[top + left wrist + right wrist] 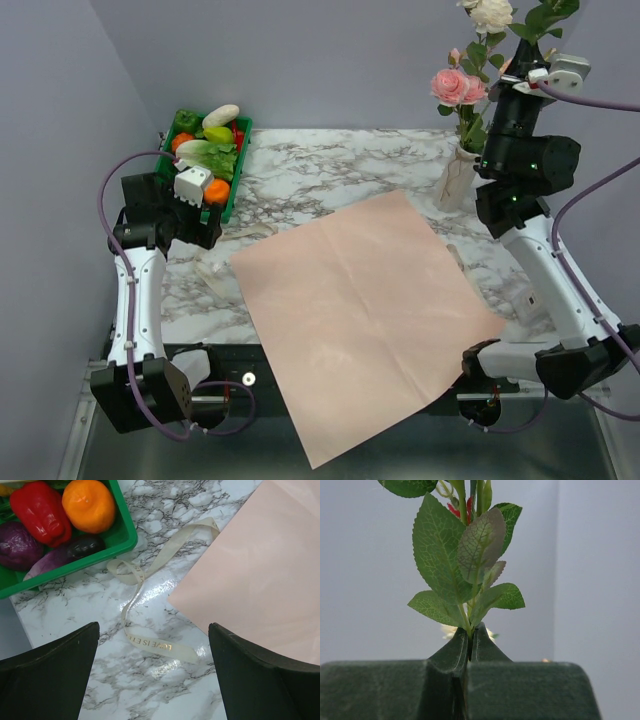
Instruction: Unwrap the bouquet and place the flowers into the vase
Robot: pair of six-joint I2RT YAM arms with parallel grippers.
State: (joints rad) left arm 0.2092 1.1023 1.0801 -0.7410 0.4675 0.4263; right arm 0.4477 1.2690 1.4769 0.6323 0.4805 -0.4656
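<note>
**A:** Well, what does the left wrist camera show?

**B:** The left gripper (152, 680) hangs spread wide with nothing in it, over the marble table (60, 605). A cream ribbon (155, 644) lies loose on the marble just ahead of it. A green tray (100, 555) sits at 10 o'clock, with a red pepper (40, 512) and an orange (90, 505) inside. The pink paper (260, 580) fills the 2 o'clock side, flat.

**A:** And the right wrist?

**B:** The right gripper (470, 645) is clenched on a thin green stem (467, 620). Leaves (440, 555) rise straight up from the pinch toward 12 o'clock, against a plain grey wall.

**A:** From above?

**B:** The paper lies unfolded in the middle of the table, its near corner hanging over the front edge. The vase (455, 180) stands upright at 2 o'clock from the sheet, just beside its far corner. The flowers (458, 87) stand up out of its neck. The right gripper is high above the vase, among the leaves. The tray is at 10 o'clock, with the left gripper next to it.
</note>
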